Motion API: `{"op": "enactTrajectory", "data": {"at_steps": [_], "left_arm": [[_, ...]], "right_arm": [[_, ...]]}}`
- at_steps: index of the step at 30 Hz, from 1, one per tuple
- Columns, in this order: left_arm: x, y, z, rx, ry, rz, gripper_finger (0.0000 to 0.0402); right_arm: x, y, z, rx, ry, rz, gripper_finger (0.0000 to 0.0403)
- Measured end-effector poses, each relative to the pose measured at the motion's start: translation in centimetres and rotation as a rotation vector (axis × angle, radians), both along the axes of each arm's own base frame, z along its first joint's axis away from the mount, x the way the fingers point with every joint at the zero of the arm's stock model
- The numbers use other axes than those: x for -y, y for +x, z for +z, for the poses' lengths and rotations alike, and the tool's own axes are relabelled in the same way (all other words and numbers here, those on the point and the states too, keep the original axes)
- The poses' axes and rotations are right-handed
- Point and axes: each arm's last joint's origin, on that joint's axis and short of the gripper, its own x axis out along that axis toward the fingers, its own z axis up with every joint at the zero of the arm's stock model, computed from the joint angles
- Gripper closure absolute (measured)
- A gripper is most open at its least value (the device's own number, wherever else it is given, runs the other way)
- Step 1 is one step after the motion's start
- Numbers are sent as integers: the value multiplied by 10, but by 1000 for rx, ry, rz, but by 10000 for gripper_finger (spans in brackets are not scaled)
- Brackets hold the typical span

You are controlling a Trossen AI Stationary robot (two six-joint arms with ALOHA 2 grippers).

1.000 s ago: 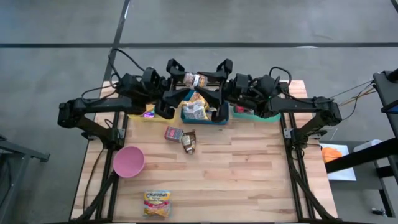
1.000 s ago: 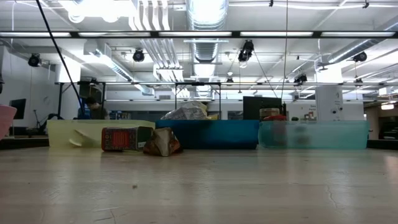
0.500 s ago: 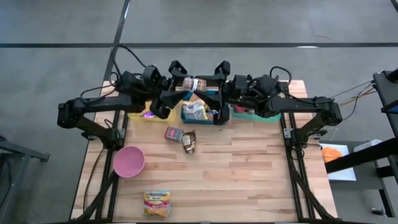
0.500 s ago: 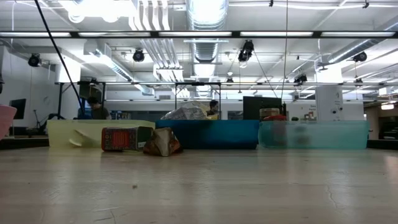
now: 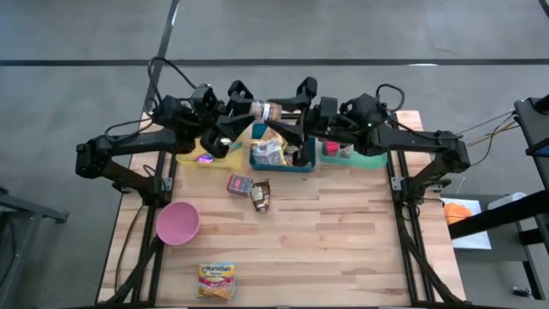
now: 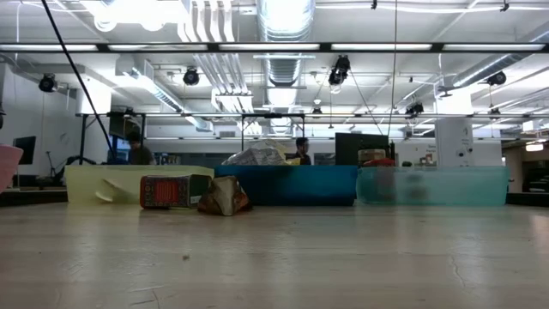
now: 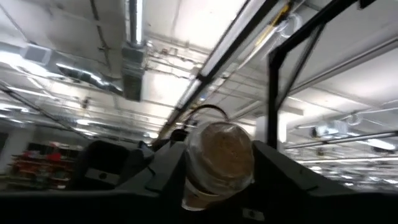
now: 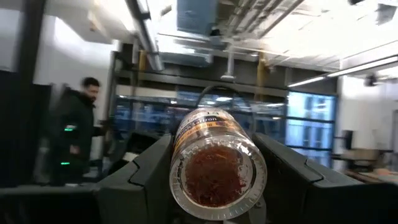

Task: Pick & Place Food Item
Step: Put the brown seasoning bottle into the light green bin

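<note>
— See anything move just now?

— The left gripper (image 5: 243,109) has drawn its jaws in on the spice jar (image 5: 268,111); they stood wider a second ago. Both arms are holding the jar nearly still over the bins.

— And the right gripper (image 5: 292,106)?

— It has hardly moved.

— Anything else?

— A person (image 6: 301,150) has walked into sight behind the blue bin (image 6: 292,185).
</note>
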Motion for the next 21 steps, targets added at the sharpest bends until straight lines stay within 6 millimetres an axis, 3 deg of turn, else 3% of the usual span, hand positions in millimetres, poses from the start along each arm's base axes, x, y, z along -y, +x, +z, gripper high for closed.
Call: {"op": "enactTrajectory", "data": {"at_steps": [4,21], "left_arm": [[1,-2,1,-2,11,-17,254],[0,1,-3,-47,42,-21,229]], "right_arm": [[-1,1,0,-1,-2,15,217],[1,3,-3,-26,52,19,217]]}}
